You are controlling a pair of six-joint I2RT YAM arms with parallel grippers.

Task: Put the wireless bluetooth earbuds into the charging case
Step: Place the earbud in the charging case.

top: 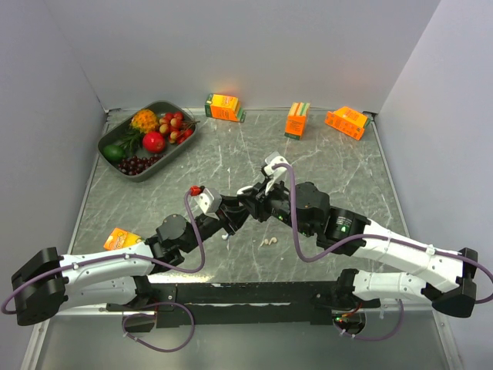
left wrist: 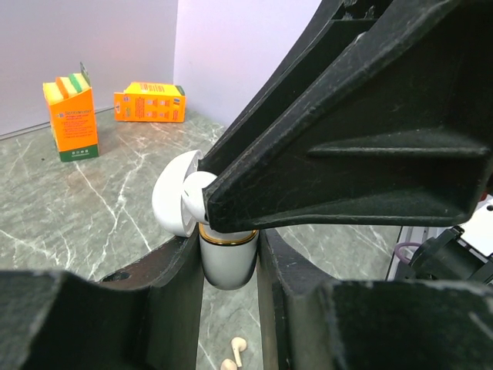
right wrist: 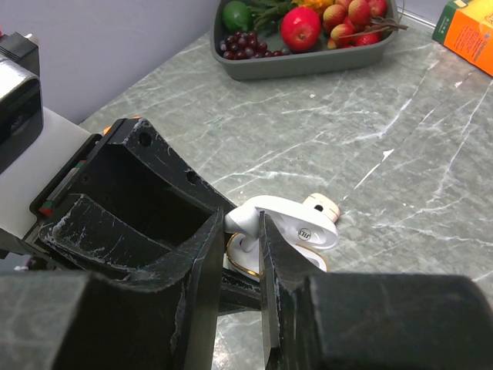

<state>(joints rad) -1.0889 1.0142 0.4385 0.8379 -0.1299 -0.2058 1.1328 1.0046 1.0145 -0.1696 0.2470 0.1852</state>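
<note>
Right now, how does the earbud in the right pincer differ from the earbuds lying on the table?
The gripped earbud is pinched in the right pincer at the open case; the loose earbuds lie free on the table. It looks white; they look pale beige. All are tiny.

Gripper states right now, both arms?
Left gripper: closed, holding the charging case.
Right gripper: closed, holding an earbud.

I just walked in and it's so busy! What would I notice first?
Two robot arms meet mid-table: the left hand grips a white charging case while the right hand pinches an earbud at its opening. Next, the bright fruit tray in the far left corner and the orange cartons along the back.
</note>
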